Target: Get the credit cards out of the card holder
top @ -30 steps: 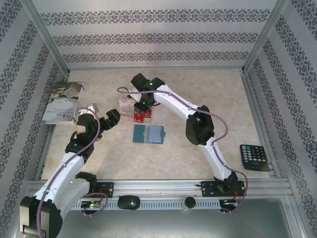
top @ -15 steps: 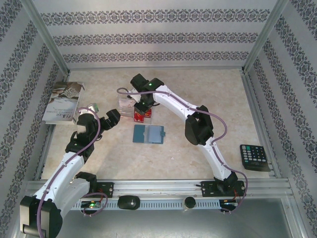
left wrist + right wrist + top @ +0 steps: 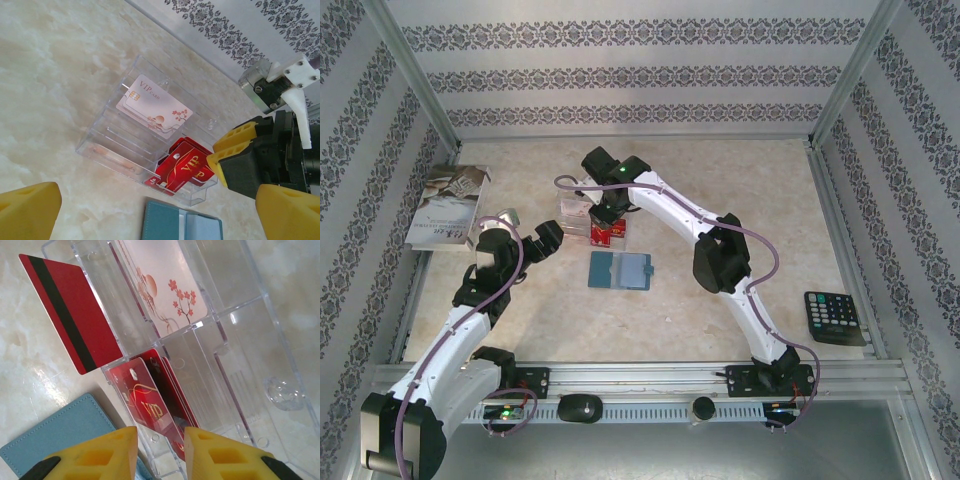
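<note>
Right wrist, red gold-lettered credit cards (image 3: 150, 405), right gripper (image 3: 160, 440) narrowed, grip unclear, left gripper (image 3: 160, 212) spread empty

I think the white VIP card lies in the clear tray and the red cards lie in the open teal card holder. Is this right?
Not quite. The red cards are also in the clear tray, in another compartment than the white VIP card. The open teal card holder lies beside the tray. The left wrist view shows this.

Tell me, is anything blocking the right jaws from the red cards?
Nothing visible. The right gripper, jaws partly open, hangs just over the red VIP cards, which sit in the clear tray; its dividers flank them.
</note>
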